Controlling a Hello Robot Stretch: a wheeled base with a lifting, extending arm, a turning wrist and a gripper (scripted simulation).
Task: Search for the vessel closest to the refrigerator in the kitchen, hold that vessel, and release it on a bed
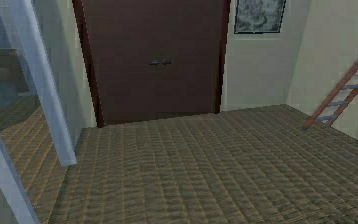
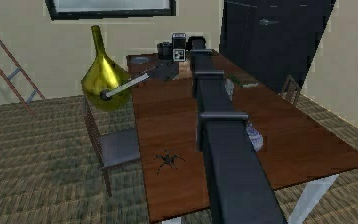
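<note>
A golden-yellow vase (image 2: 103, 72) with a narrow neck and a round belly hangs at the far end of my gripper (image 2: 119, 91), past the left edge of a brown table (image 2: 297, 145) and clear of every surface. The gripper holds this vase. My dark arm (image 2: 222, 130) reaches out over the tabletop, with its two white marked squares (image 2: 177, 48) at the end.
A grey chair (image 2: 114, 147) stands beside the table under the vase. A small dark spider-like thing (image 2: 167, 160) lies on the table. A dark door (image 2: 277, 40) stands behind. A dark double door (image 1: 157, 60) is ahead, a ladder (image 1: 339, 92) leans at the right, and a white frame (image 1: 39, 75) rises at the left.
</note>
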